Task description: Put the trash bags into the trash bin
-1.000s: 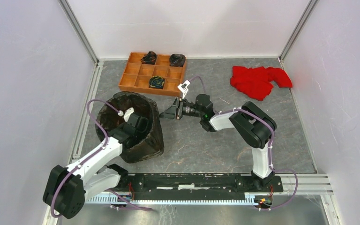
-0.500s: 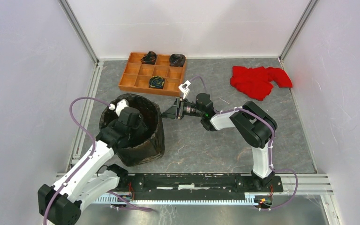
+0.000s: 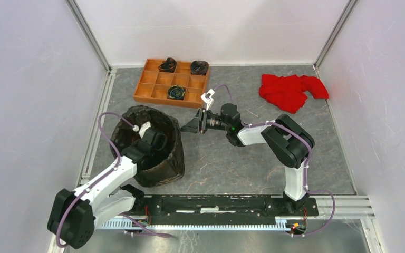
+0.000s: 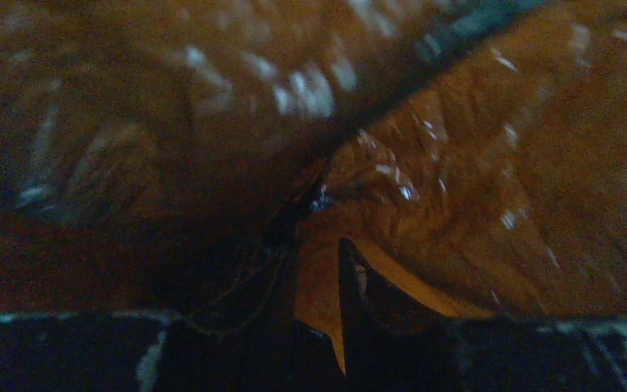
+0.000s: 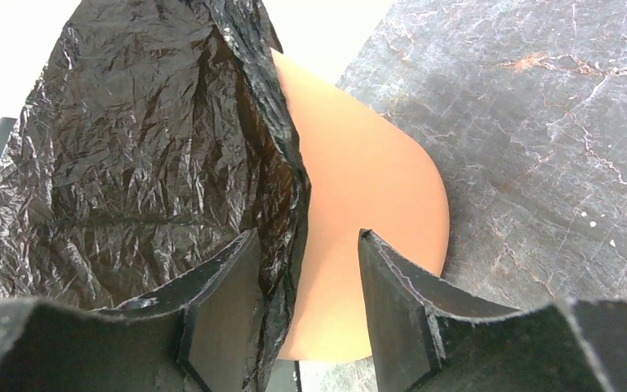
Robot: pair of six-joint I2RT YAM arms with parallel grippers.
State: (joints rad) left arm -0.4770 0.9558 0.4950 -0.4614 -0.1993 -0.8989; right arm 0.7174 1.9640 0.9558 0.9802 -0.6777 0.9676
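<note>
1. Trash bag (image 5: 131, 147) lines trash bin (image 5: 367, 204), draped over rim, left part of bench (image 3: 232, 163).
2. Left hand (image 4: 318, 245) inside, jaws near together (grip unclear).
3. Right hand (image 5: 306, 237) wide, empty, beside rim.
4. Best: press film down without dragging rim edge in.

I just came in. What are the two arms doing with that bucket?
The black trash bag lines the peach trash bin, draped over its rim. The left gripper reaches down inside the bin, close to the film. The right gripper is open at the bin's outer side, at the bag's edge.
</note>
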